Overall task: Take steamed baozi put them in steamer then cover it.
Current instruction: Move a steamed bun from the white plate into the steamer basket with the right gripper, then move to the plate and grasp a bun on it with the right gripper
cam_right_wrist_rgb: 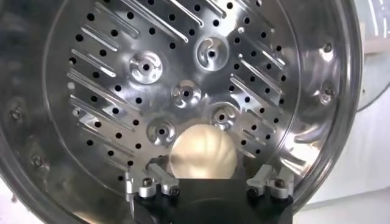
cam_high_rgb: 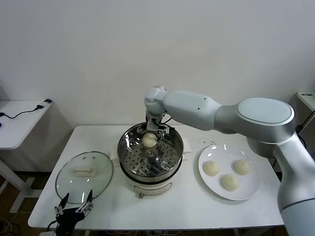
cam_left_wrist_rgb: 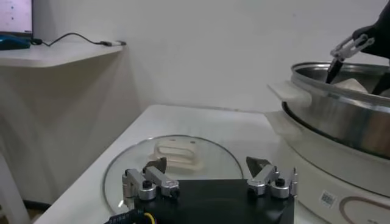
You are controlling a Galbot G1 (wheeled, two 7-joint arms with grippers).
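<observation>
Head view: our right gripper [cam_high_rgb: 156, 129] hangs over the steamer [cam_high_rgb: 150, 156], a baozi [cam_high_rgb: 149, 140] just below it; three baozi [cam_high_rgb: 229, 181] on a plate [cam_high_rgb: 252, 189] lie beside.

Left wrist: our left gripper [cam_left_wrist_rgb: 210, 173], spread and empty, faces the cover [cam_left_wrist_rgb: 173, 162].

Right wrist: fingers [cam_right_wrist_rgb: 149, 181] spread, baozi [cam_right_wrist_rgb: 203, 152] between them, unclamped.

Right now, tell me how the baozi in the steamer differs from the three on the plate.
The baozi in the steamer lies alone on the perforated tray, while the three on the plate sit grouped on the smooth white plate. The steamer bun has the open right gripper around it; the plate buns have no gripper near them. All four are round, smooth and pale cream.
</observation>
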